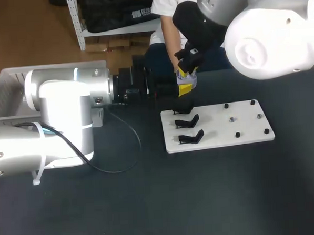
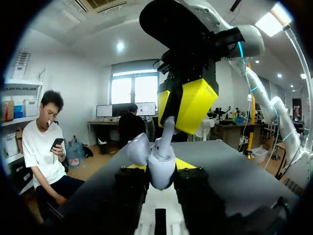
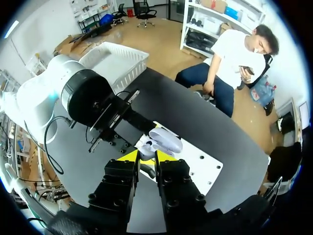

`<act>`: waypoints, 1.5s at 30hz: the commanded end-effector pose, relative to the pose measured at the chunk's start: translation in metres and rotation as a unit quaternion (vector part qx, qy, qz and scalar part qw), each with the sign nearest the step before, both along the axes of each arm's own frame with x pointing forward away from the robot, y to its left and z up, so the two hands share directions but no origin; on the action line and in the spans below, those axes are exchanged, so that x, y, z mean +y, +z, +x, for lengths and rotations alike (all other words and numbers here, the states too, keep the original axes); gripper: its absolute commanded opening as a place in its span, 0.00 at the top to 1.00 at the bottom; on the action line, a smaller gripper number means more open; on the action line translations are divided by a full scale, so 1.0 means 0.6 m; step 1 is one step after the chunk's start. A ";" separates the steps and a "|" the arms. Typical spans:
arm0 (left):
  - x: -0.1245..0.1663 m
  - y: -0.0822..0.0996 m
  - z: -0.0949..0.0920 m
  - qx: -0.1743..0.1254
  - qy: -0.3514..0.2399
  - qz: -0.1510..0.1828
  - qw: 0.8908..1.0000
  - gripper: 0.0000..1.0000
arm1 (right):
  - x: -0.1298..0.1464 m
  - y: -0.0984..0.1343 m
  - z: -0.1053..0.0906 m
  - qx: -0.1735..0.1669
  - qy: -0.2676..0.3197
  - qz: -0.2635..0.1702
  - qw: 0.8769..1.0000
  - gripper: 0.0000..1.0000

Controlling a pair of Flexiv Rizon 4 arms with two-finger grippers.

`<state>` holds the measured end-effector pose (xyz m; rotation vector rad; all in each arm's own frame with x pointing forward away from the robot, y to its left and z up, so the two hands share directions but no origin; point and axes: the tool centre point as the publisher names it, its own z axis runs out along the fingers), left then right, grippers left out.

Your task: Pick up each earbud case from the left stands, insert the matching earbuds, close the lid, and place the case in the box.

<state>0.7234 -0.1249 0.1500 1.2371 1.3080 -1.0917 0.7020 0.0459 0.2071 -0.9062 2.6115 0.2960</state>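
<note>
The open earbud case (image 3: 165, 141) is held above the far edge of the surface (image 1: 203, 199), clamped between the fingers of the left tool (image 2: 160, 166). The right tool (image 2: 172, 110), nearly closed, pinches an earbud (image 2: 167, 133) that is entering the case. A white board (image 1: 242, 131) with black stands (image 1: 188, 121) lies just nearer.

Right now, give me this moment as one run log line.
left jaws: shut on case, lid open | right jaws: shut on earbud, held at case's opening | step: earbud insertion
</note>
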 end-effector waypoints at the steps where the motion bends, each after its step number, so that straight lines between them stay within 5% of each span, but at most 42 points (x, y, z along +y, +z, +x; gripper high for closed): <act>1: 0.000 -0.003 -0.002 -0.003 0.003 -0.004 1.000 1.00 | 0.003 -0.001 0.004 0.001 0.000 -0.003 1.000 1.00; 45: 0.000 -0.003 -0.002 -0.003 0.003 -0.004 1.000 1.00 | 0.005 -0.022 0.011 0.001 0.007 -0.039 0.999 1.00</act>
